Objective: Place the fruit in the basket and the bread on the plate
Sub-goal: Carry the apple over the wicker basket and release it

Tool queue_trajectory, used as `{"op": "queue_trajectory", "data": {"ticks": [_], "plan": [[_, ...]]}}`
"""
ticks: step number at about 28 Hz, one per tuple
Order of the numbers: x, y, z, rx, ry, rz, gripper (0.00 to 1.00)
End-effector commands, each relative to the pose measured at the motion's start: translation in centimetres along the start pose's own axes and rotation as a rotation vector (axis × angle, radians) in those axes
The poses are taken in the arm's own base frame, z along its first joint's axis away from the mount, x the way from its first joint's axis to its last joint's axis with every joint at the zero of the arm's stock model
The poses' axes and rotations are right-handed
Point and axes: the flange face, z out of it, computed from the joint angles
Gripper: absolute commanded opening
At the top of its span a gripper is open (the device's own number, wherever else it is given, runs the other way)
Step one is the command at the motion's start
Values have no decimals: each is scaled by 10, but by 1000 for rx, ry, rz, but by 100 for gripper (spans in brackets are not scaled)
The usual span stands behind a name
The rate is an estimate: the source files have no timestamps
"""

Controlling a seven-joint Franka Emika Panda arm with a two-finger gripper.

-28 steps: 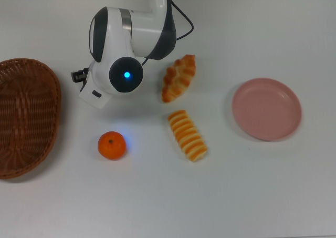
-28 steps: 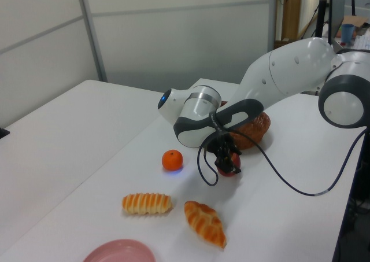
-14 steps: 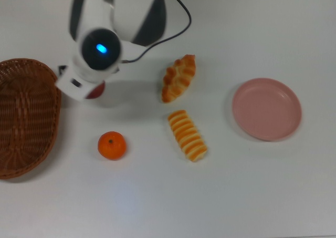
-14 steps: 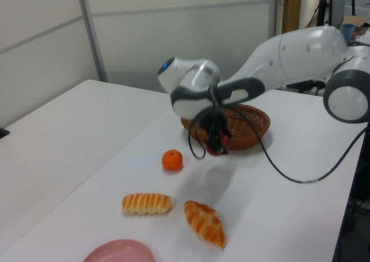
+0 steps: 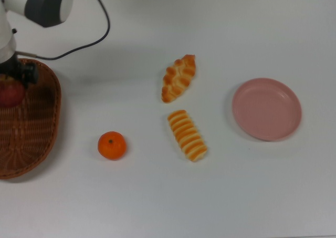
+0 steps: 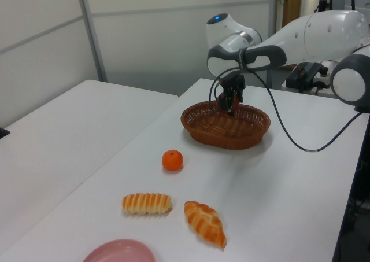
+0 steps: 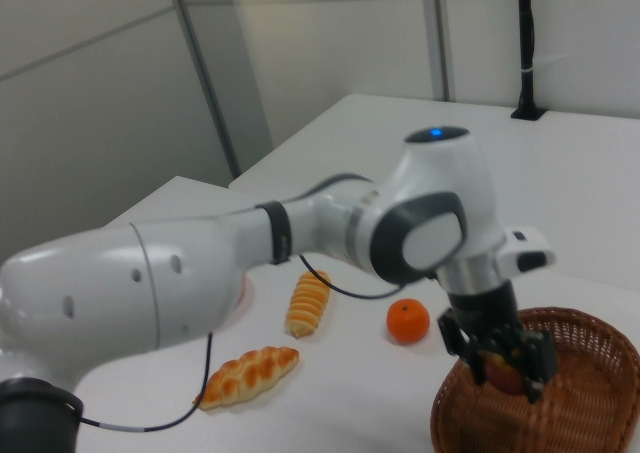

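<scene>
The pincer (image 7: 497, 361) pinches the dark red apple (image 5: 10, 93) and holds it over the woven brown wicker basket (image 5: 31, 127). In the top view the bright orange mandarin (image 5: 112, 145) sits on the white table (image 5: 157, 196) just right of the basket; further right lie the twisted croissant (image 5: 178, 78) and the ridged roll (image 5: 187, 135) — beyond them the pink plate (image 5: 267, 109).

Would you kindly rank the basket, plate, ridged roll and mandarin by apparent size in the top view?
1. Basket, though partly cut off at the edge.
2. Plate.
3. Ridged roll.
4. Mandarin.
</scene>
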Motion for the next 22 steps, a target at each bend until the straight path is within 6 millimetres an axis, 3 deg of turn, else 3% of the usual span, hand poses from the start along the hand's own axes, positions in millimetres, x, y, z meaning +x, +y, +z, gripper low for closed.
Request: {"op": "queue_trajectory", "data": {"ticks": [1,3,5,7,9,11,17,22], "plan": [[5,-11,45,-34,-23,-22,1],[1,-14,63,-63,-64,-49,2],[-6,-19,83,-88,-112,-79,16],[-7,-22,87,-90,-123,-88,45],[-8,-21,87,-95,-126,-90,88],[-8,-17,82,-95,-119,-86,99],[-11,-1,56,-74,-80,-61,100],[-16,2,10,58,21,0,100]]}}
